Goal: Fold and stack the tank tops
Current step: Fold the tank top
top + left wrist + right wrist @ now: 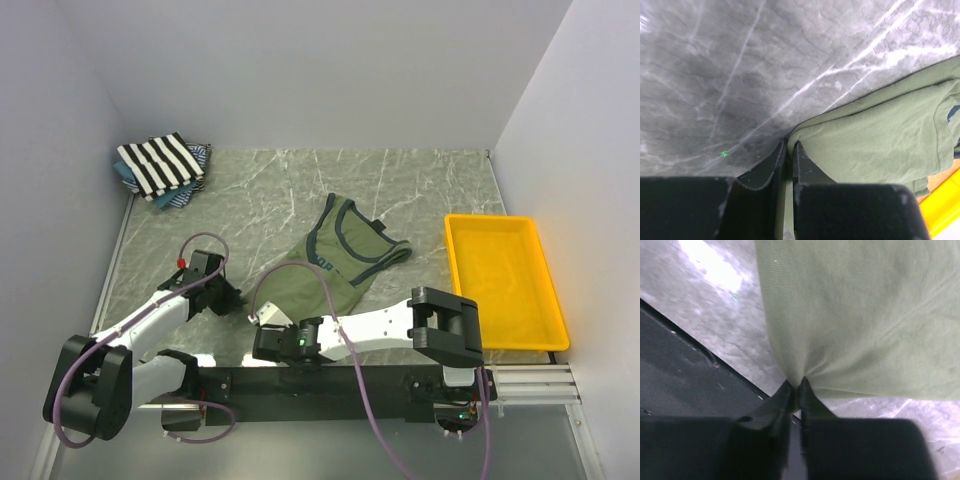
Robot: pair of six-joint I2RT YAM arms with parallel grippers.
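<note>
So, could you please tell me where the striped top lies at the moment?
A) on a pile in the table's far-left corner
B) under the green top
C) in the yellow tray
A: the striped top lies on a pile of blue cloth in the far-left corner, well apart from the green top and the tray.

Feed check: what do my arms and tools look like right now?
Left arm and right arm: white shells, black joint housings, each trailing a looping purple cable. A red fitting sits near the left wrist. Left tool and right tool: black, tapered twin fingers.
</note>
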